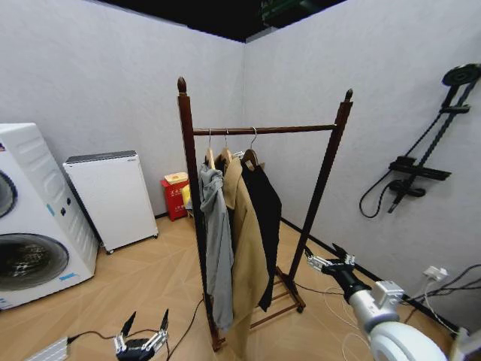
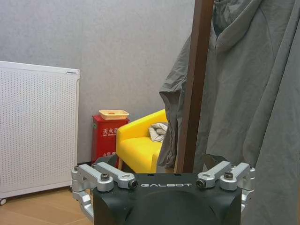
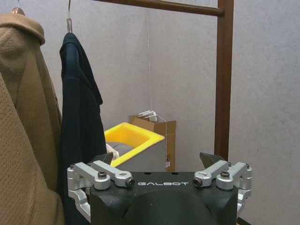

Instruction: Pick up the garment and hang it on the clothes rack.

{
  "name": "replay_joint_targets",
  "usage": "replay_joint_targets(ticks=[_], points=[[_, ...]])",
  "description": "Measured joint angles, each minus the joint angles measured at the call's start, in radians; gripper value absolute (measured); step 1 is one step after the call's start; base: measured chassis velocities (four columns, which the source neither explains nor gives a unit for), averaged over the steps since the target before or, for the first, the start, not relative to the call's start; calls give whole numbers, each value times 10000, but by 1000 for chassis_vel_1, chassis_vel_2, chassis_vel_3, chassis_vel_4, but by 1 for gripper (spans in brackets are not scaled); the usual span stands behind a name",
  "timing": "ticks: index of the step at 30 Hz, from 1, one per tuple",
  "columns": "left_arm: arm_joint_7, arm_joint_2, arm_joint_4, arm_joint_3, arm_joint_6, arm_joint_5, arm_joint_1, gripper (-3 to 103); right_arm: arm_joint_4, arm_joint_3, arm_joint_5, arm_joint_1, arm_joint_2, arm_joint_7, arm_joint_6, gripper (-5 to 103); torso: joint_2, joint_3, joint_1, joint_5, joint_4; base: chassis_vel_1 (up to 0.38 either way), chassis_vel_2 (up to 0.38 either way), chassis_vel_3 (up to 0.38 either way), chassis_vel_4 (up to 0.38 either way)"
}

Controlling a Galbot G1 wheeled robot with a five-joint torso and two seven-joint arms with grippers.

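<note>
Wooden floor (image 1: 150, 278) bears the clothes rack (image 1: 197, 218) (slatted base).

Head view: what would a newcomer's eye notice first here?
The tall dark reddish-brown wooden clothes rack stands in the middle of the room. On its bar hang a grey hooded jacket, a long tan coat and the long black garment, side by side. Both grippers, left and right, are open and empty below.

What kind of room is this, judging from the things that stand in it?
Probably a mock-up home laundry or utility room, set up for testing. A white front-loading washing machine stands by the wall, a black shower set is mounted on the other wall, and a tall reddish-brown wooden clothes rack holds three garments.
</note>
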Motion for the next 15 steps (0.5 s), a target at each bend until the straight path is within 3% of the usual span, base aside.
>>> replay_joint_targets(ticks=[15], points=[[0, 0, 0, 0, 0, 0, 0, 100, 136, -72, -174, -222, 236, 11, 170, 100, -1, 1, 2, 0, 0, 8, -6, -7, 5]])
